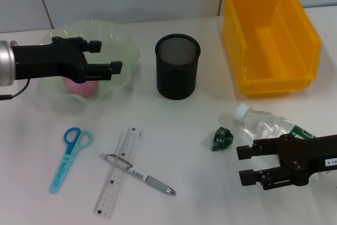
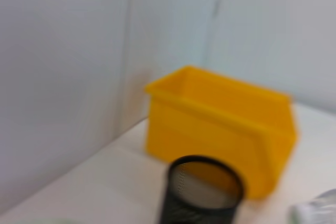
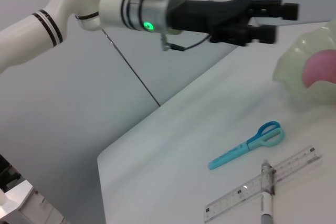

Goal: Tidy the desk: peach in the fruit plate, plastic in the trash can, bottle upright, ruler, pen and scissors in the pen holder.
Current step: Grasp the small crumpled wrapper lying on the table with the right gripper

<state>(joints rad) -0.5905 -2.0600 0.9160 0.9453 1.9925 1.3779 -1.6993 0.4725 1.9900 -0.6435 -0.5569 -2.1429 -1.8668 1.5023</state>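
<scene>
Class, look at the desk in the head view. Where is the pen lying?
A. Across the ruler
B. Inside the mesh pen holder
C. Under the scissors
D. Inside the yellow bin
A: the pen lies crossed over the clear ruler on the desk, apart from the scissors; the pen holder shows nothing inside.

Pink peach in a pale, translucent green fruit plate. Pen holder: black mesh. Trash can: solid yellow. Scissors: light blue, darker blue ring on one handle. Ruler clear with dark markings. Pen grey and clear. Crumpled plastic dark green. Bottle clear, white cap, label apparently green. Both grippers black.
</scene>
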